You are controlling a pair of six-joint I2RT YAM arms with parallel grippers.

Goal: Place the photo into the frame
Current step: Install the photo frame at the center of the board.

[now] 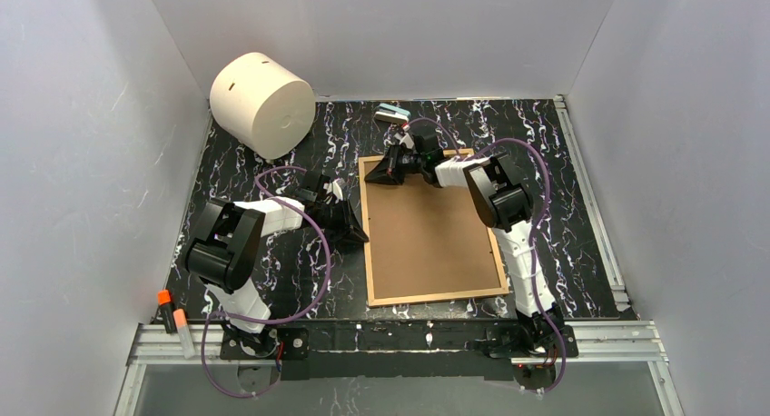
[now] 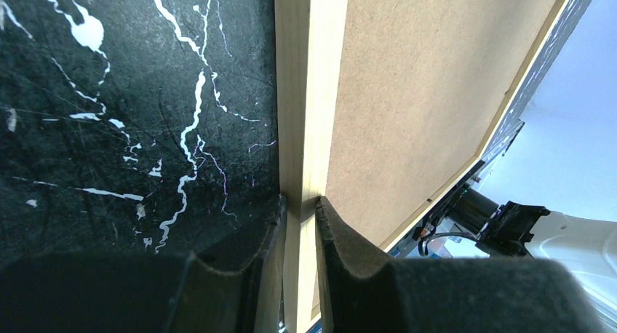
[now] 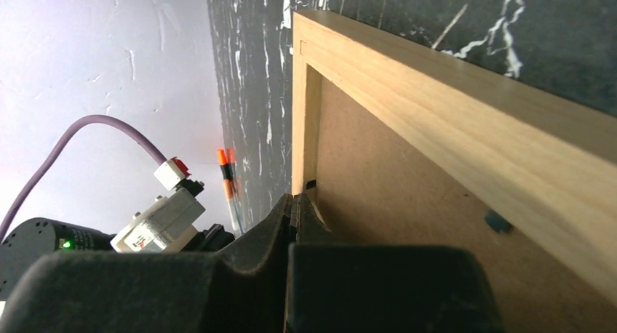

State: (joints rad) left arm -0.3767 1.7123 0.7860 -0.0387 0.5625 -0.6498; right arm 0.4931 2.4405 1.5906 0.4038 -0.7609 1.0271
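Observation:
The frame (image 1: 427, 225) lies face down on the black marbled table, its brown backing board up and its light wood edges around it. My left gripper (image 1: 361, 234) is at the frame's left side. In the left wrist view its fingers (image 2: 300, 201) are clamped on the left wooden edge (image 2: 298, 93), one pad outside and one over the board. My right gripper (image 1: 377, 175) is over the frame's far left corner. Its jaws (image 3: 295, 198) are pressed together with nothing between them, just above the board (image 3: 378, 173) beside a small black tab (image 3: 311, 184). The photo is hidden.
A large white cylinder (image 1: 263, 103) lies at the back left. A small teal and white object (image 1: 392, 113) sits at the back behind the frame. Two orange-capped markers (image 1: 172, 316) stand at the near left rail. White walls close the table's sides.

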